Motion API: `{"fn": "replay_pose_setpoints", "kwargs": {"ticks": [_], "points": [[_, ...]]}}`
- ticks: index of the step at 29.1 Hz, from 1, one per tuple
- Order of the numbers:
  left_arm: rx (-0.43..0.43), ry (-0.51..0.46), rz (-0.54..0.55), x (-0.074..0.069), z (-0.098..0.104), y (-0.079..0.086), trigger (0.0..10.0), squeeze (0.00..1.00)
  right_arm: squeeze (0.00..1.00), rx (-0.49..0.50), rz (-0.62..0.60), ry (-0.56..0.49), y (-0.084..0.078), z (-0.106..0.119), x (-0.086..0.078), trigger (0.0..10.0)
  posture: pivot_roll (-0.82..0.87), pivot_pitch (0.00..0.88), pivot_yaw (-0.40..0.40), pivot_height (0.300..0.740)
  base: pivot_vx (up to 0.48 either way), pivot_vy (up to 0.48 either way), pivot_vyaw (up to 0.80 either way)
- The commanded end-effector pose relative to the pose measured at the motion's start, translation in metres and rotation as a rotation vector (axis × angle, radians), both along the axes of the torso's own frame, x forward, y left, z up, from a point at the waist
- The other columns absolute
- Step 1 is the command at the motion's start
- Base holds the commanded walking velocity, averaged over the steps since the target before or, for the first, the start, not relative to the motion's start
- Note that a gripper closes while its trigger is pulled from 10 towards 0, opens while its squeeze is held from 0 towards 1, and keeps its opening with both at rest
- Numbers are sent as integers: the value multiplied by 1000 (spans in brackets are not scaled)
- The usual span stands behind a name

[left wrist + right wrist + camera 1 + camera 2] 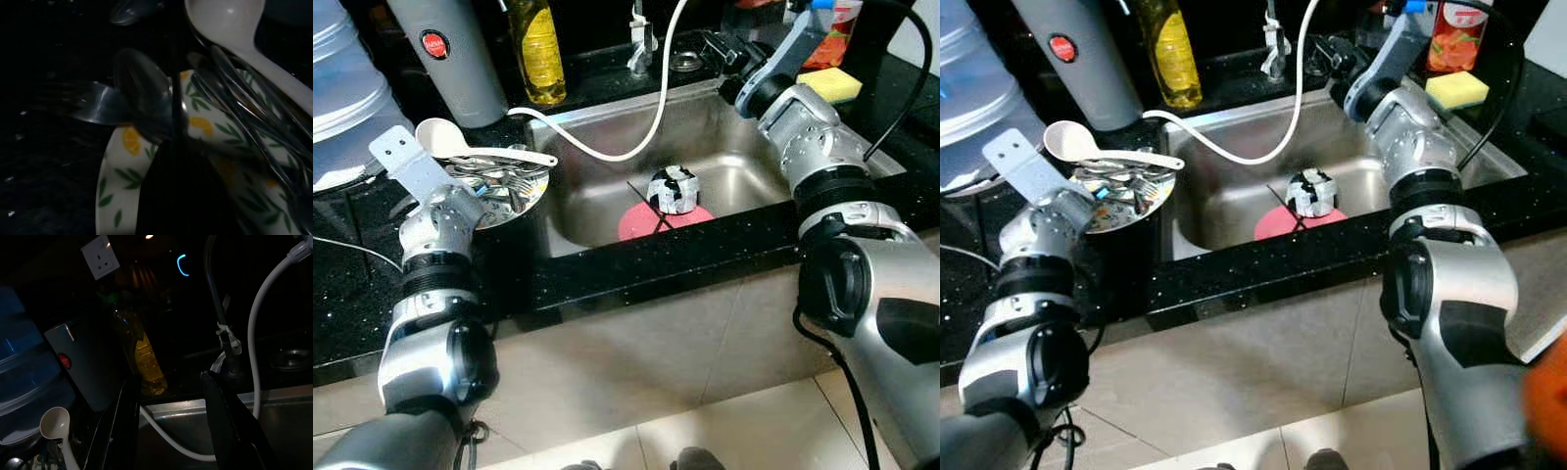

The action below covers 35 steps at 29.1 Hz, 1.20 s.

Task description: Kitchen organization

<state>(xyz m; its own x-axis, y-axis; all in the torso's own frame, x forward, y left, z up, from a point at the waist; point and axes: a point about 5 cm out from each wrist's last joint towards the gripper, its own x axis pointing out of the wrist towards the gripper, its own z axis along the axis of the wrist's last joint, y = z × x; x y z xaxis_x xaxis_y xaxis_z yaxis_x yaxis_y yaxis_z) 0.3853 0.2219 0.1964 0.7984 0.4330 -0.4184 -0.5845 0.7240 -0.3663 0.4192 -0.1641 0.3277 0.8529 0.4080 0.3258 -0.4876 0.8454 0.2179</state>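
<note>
A lemon-patterned plate (117,196) piled with metal spoons and forks (504,181) sits on the black counter left of the sink. A white ladle (450,140) lies across the pile. My left gripper (178,161) is right at the plate's edge, its dark fingers touching a metal spoon (142,93). In the steel sink (744,162) lies a pink plate (641,225) with a black-and-white cup (674,189) on it. My right gripper (168,379) hangs open over the back of the sink near the tap (639,44), holding nothing.
A white hose (651,108) loops from the tap across the sink. A yellow oil bottle (536,49), a grey appliance (450,49) and a water jug (342,88) stand along the back. A yellow sponge (829,85) lies at the back right.
</note>
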Motion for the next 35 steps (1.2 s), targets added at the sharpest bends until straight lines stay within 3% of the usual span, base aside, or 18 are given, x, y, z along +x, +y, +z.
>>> {"fn": "replay_pose_setpoints", "kwargs": {"ticks": [1,3,4,11,14,16,19,20,22,23,24,25,26,27,29,31,32,35], "points": [[47,-25,24,-3,2,12,9333,0,0,-1,20,12,6,-2,0,10000,-40,72,94,740,0,0,0],[57,-53,21,-2,8,12,9333,0,0,0,21,12,6,-2,0,10000,-40,72,93,740,0,0,0],[84,-96,20,-1,16,13,10000,0,0,1,22,11,6,-2,0,10000,-38,70,93,740,0,0,0],[198,-232,21,-3,46,16,10000,0,0,2,27,12,8,-2,0,10000,-38,66,92,740,0,0,0],[287,-331,-14,-5,68,9,10000,0,0,1,31,10,9,-1,0,10000,-37,61,87,740,0,0,0],[301,-346,-20,-6,72,8,10000,0,0,1,31,9,9,-1,0,10000,-37,61,87,740,0,0,0],[384,-436,-128,-9,87,-14,10000,0,0,1,38,3,11,0,0,10000,-36,55,84,740,0,0,0],[428,-479,-209,-10,91,-25,10000,0,0,3,44,-2,12,1,0,10000,-37,54,85,740,0,0,0],[442,-492,-242,-10,92,-29,10000,0,0,3,47,-4,12,1,0,10000,-37,54,85,740,0,0,0],[499,-507,-327,-11,91,-36,10000,0,0,7,69,-9,14,2,-1,10000,-37,53,86,740,0,0,0],[499,-507,-327,-11,91,-36,10000,0,0,7,69,-9,14,2,-1,10000,-37,53,86,740,0,0,0],[557,-518,-389,-12,91,-42,10000,0,0,10,92,-14,15,2,-1,10000,-37,53,86,740,0,0,0],[632,-536,-463,-17,89,-48,10000,0,0,23,154,-24,18,4,-4,10000,-40,55,88,740,0,0,0],[632,-536,-463,-17,89,-48,10000,0,0,23,154,-24,18,4,-4,10000,-40,55,88,740,0,0,0],[716,-584,-579,-27,86,-56,10000,0,0,53,297,-44,23,8,-10,10000,-41,56,89,740,0,0,0],[744,-611,-629,-32,86,-61,10000,0,0,79,363,-48,25,9,-13,10000,-41,56,89,740,0,0,0],[805,-652,-758,-43,82,-75,10000,0,0,137,469,-51,27,11,-18,10000,-37,60,85,740,0,0,0],[830,-666,-805,-46,80,-80,10000,0,0,154,498,-51,28,12,-19,10000,-37,60,85,740,0,0,0]]}}
